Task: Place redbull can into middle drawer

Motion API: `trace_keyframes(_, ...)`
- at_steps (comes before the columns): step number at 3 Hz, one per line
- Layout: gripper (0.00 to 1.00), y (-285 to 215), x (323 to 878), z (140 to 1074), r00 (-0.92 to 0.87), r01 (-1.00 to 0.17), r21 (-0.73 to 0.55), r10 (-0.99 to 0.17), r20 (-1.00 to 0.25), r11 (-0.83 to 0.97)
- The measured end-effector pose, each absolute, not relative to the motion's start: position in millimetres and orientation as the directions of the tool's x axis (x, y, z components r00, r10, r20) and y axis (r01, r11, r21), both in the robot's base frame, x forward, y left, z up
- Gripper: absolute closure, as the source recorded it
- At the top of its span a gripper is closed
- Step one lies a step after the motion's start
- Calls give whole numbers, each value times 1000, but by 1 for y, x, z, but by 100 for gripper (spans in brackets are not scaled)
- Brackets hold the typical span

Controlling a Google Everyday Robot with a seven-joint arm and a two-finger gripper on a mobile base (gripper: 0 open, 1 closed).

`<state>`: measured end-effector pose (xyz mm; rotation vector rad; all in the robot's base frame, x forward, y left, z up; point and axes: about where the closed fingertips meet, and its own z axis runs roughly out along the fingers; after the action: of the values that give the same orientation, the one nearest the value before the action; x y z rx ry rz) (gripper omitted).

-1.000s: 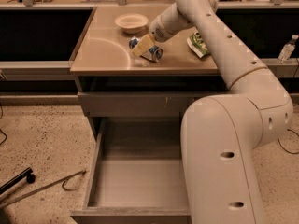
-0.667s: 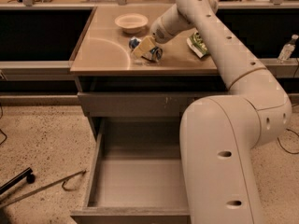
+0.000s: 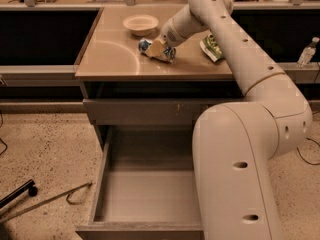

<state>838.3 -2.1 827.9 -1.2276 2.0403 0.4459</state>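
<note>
The redbull can (image 3: 145, 45) lies on its side on the tan countertop (image 3: 110, 59), just in front of the cream bowl. Its blue ends show on either side of my gripper (image 3: 158, 49), which is down at the can's middle, reaching from the right over the counter. The can rests on the counter surface. The middle drawer (image 3: 145, 199) is pulled wide open below the counter, and its flat floor holds nothing. My large white arm covers the drawer's right side.
A round cream bowl (image 3: 140, 23) sits behind the can. A green and white snack bag (image 3: 212, 48) lies to the right on the counter. The shut upper drawer front (image 3: 140, 111) has scratch marks. A water bottle (image 3: 306, 52) stands far right. A thin rod (image 3: 45, 200) lies on the floor at left.
</note>
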Motion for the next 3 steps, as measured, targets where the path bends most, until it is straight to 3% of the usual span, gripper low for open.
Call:
trace_keyframes(1,87,-4,820,827,-261,-902,-63,-655,-709,428)
trace_keyframes(2,100,-14,786,831,-215,-928,-55,-651,-728,368)
trace_keyframes(3,100,-18,749,837,-150,-941,-89,-638,-756,326)
